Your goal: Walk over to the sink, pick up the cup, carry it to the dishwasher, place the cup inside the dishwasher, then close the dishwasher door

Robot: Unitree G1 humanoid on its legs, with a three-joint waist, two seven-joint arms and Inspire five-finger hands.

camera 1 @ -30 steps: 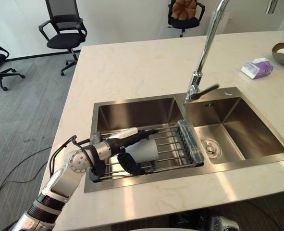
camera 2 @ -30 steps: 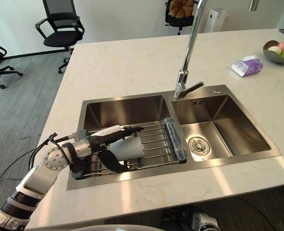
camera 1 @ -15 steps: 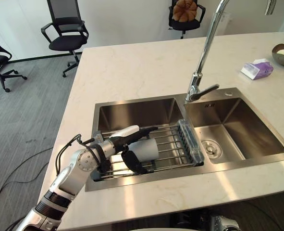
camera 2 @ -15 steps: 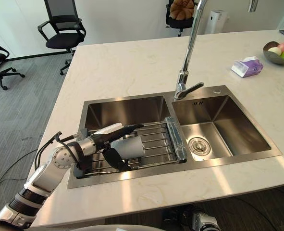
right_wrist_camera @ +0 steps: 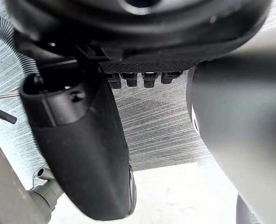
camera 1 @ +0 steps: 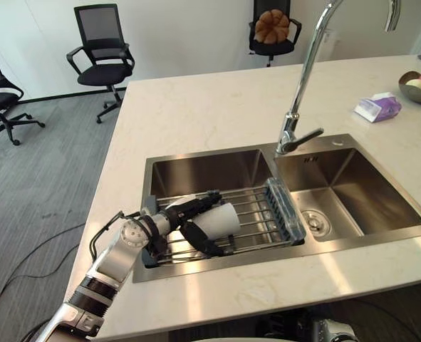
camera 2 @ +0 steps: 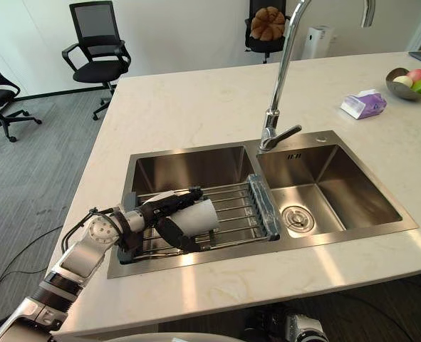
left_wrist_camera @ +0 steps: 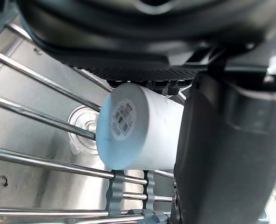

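The cup (camera 1: 223, 218) lies on its side on the rack (camera 1: 260, 214) across the left basin of the sink (camera 1: 217, 162), mouth pointing right. It seems to rest on the bars, though the contact is hard to judge. The left hand (camera 1: 182, 214) is open around it, fingers (camera 1: 201, 202) stretched along its far side and thumb (camera 1: 204, 244) on the near side. The faucet (camera 1: 300, 85) stands behind the basins on the tabletop (camera 1: 196, 107). The right hand (right_wrist_camera: 81, 154) hangs over the floor (right_wrist_camera: 166, 121), open and empty.

The brushed steel sink (camera 1: 367, 192) sits in a polished stone-look countertop (camera 1: 196, 107), with a glossy chrome tap (camera 1: 306, 68) at its back rim and a shiny wire rack (camera 1: 260, 214) and smooth matt white cup (camera 1: 224, 219) inside.
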